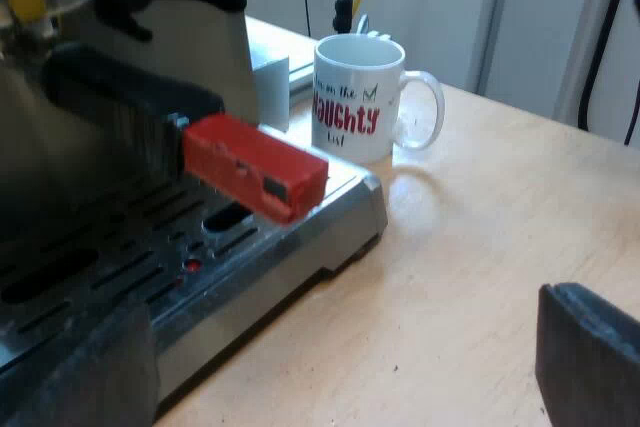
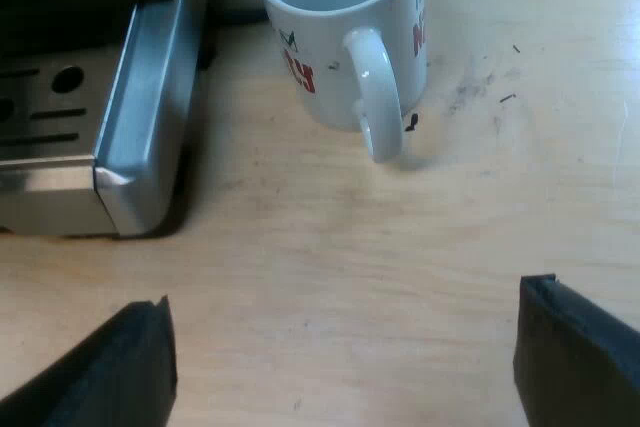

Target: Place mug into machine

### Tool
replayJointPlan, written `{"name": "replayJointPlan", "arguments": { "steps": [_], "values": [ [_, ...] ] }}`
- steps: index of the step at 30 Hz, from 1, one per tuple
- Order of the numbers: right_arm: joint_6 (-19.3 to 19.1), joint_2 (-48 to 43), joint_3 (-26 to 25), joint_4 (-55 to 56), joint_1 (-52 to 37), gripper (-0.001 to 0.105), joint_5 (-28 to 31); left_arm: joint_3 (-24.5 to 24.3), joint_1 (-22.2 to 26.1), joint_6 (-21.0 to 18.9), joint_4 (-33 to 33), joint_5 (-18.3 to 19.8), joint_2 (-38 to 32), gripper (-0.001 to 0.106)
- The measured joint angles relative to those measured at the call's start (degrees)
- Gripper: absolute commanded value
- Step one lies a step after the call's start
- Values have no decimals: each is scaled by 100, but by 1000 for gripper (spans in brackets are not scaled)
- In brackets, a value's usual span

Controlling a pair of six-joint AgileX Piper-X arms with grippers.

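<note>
On the table (image 2: pixel 420 247) just off a corner of the espresso machine (image 2: pixel 125 162), the mug (image 2: pixel 335 42) stands upright and ungrasped, its handle (image 2: pixel 377 97) facing the right gripper (image 2: pixel 345 352), spread wide and empty like the left gripper (image 1: pixel 340 367); reaching appears the step in hand, closing around the mug next.
</note>
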Motion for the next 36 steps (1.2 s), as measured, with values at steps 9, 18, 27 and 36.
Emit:
{"name": "replayJointPlan", "arguments": {
  "steps": [9, 18, 27, 36],
  "values": [
    [0, 20, 1297, -1768, 0, 71, 0, 0, 0, 0, -2, 7, 0, 78],
    [0, 375, 2437, -3695, 0, 71, 50, 0, 0, 0, -2, 7, 0, 78],
    [0, 1792, 2535, -5702, 0, 71, -1, 0, 0, 0, -2, 7, 0, 78],
    [0, 3881, 2518, -7706, 0, 71, -14, 0, 0, 0, -2, 7, 0, 78]
  ]
}}
